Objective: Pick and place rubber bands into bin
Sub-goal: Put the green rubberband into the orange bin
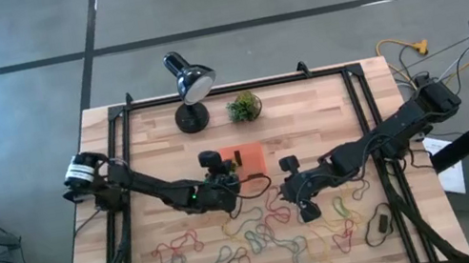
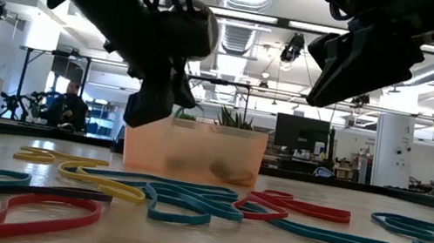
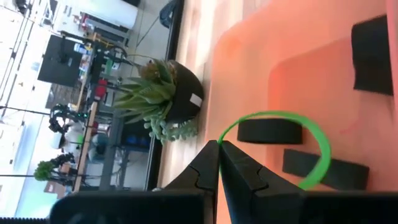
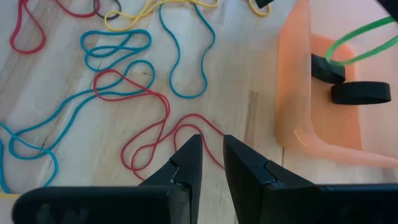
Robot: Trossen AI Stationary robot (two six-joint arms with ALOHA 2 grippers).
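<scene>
Inside bin [image 3: 249, 56], three black bands, one green band [image 3: 314, 140]

Black desk lamp [image 1: 189, 86] and small potted plant [image 1: 244, 107] side by side at wooden table's [image 1: 307, 104] far edge.

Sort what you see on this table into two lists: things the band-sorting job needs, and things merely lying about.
Job:
- rubber bands spread over the table
- orange bin
- green band pinched in the left claw over the bin

Lying about:
- desk lamp
- potted plant
</scene>
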